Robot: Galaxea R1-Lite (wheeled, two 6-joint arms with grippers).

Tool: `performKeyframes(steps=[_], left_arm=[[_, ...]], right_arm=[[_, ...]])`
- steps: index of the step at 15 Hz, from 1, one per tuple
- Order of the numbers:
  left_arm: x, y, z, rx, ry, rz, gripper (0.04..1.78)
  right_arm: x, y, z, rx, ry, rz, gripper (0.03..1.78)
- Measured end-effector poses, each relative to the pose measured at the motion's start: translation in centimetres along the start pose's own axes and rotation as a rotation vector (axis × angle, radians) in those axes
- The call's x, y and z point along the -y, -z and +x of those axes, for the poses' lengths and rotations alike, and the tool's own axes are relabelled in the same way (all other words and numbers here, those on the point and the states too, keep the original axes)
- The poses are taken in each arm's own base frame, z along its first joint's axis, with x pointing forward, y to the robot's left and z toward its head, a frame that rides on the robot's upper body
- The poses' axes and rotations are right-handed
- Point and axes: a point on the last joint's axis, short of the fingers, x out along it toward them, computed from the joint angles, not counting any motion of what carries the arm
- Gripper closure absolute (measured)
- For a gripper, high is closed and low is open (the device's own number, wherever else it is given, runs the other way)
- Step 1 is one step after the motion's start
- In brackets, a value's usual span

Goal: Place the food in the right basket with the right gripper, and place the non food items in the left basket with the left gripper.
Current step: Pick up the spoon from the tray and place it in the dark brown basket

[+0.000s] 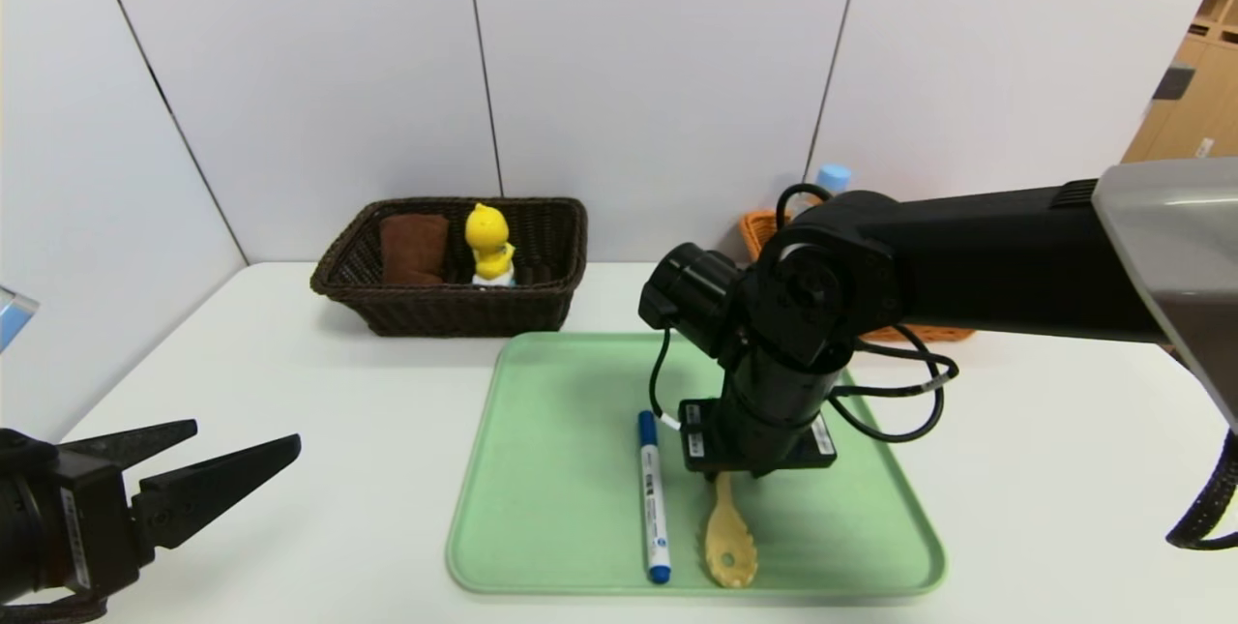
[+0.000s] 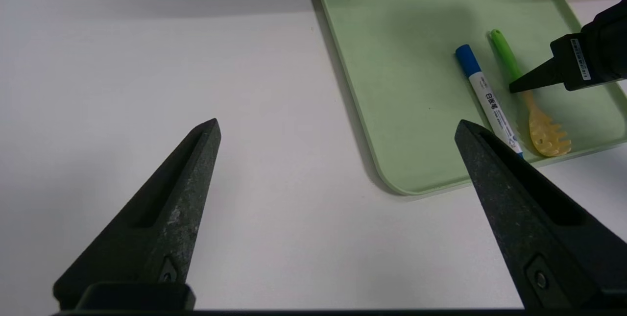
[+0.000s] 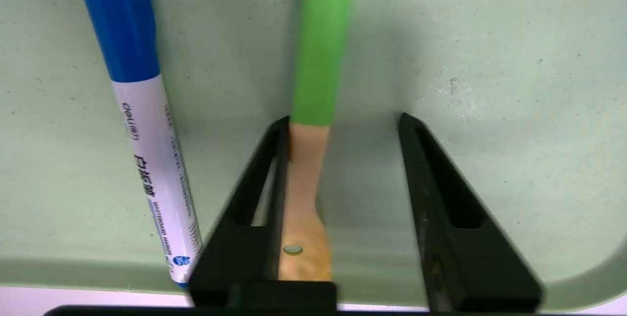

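Note:
A green tray holds a blue-capped white marker and a pasta spoon with a tan head and green handle. My right gripper is down on the tray and open. Its jaws straddle the spoon's neck, with one finger against it and a gap on the other side. The marker lies just outside that finger. My left gripper is open and empty over bare table at the front left, apart from the tray. No food shows on the tray.
A dark brown basket at the back left holds a yellow duck toy and a brown cloth. An orange basket with a blue-capped bottle stands at the back right, mostly hidden by my right arm.

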Motion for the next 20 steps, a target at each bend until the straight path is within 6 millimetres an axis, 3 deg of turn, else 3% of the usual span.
performKeyframes(steps=[1,7,10,13,16,18,20], left_arm=[[0.0,0.0,0.0,0.000,0.001,0.000,0.13],[0.0,0.1,0.0,-0.002,0.000,0.008,0.13],[0.0,0.1,0.1,-0.006,0.000,0.007,0.13],[0.0,-0.1,0.2,-0.004,0.003,0.008,0.13],[0.0,-0.1,0.4,-0.011,0.002,0.007,0.13],[0.0,-0.1,0.5,-0.012,-0.003,0.005,0.13],[-0.1,-0.5,0.8,-0.003,-0.041,-0.004,0.13]], right_arm=[[0.0,0.0,0.1,-0.001,0.001,0.002,1.71],[-0.1,-0.3,-0.4,0.013,-0.019,0.008,1.70],[-0.6,-1.5,-3.5,0.131,-0.113,0.028,1.70],[-1.5,-3.7,-7.6,0.399,-0.298,0.047,1.70],[-2.5,-6.4,-10.9,0.749,-0.460,-0.044,1.70],[-3.5,-8.0,-12.0,0.984,-0.501,-0.129,1.70],[-4.6,-9.3,-11.5,1.157,-0.479,-0.160,1.70]])
